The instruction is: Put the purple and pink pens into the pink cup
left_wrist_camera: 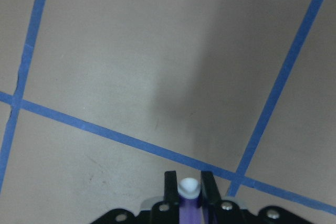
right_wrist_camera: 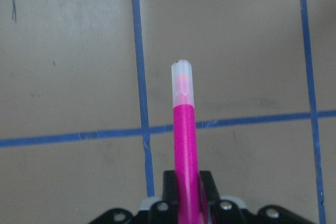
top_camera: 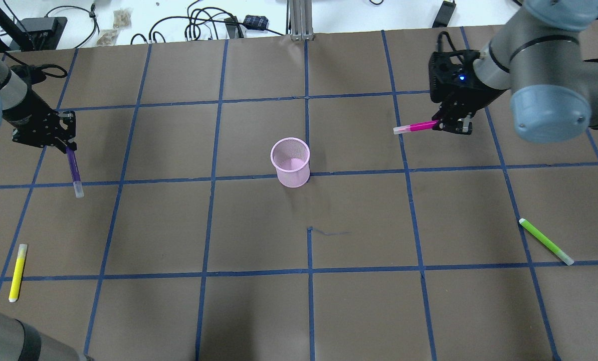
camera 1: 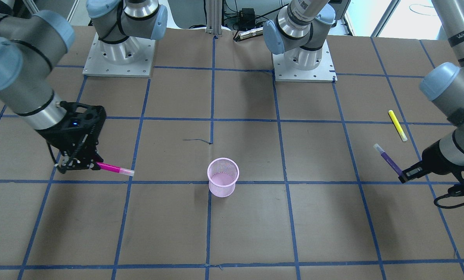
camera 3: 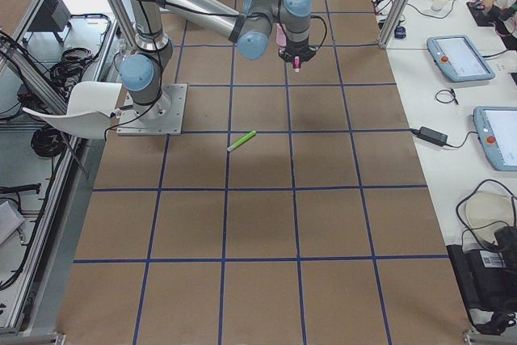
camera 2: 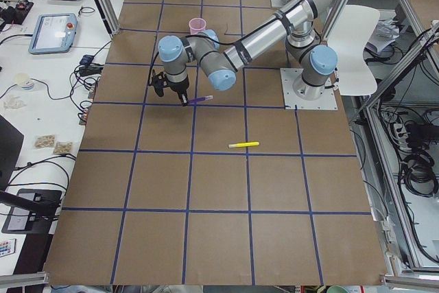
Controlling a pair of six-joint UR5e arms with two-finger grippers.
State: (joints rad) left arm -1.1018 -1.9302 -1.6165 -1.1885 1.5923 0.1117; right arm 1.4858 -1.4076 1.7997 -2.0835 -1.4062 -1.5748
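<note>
The right gripper (top_camera: pixel 444 124) is clamped on one end of the pink pen (top_camera: pixel 415 127), whose capped tip juts toward the pink cup (top_camera: pixel 292 175) standing upright mid-table, well apart. The left gripper (top_camera: pixel 68 147) pinches the purple pen (top_camera: pixel 74 173) the same way, also well away from the cup.

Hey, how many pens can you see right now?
4: pink pen in the right gripper, purple pen in the left gripper, yellow pen and green pen loose on the table.
</note>
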